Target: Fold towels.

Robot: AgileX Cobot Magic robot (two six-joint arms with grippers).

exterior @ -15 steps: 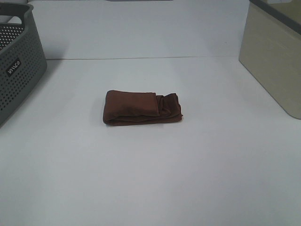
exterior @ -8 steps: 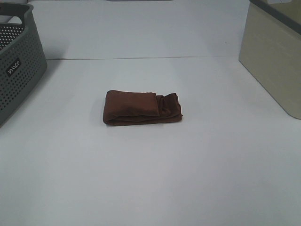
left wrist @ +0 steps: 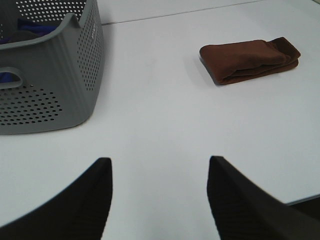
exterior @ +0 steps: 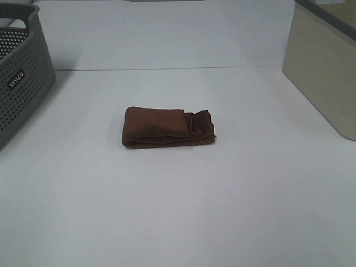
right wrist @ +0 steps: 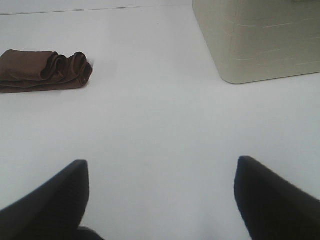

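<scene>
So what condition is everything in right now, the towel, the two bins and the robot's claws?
towel: folded into a compact bundle, lying flat on the white table, touched by nothing.
grey basket: upright, something blue inside, otherwise unclear.
beige bin: upright, contents not visible.
left gripper: open, empty, well away from the towel.
right gripper: open wide, empty, also away from the towel.

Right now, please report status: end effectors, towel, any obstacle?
Left end effector open, empty. Right end effector open, empty. Towel folded, alone mid-table. Nothing in the way.
</scene>
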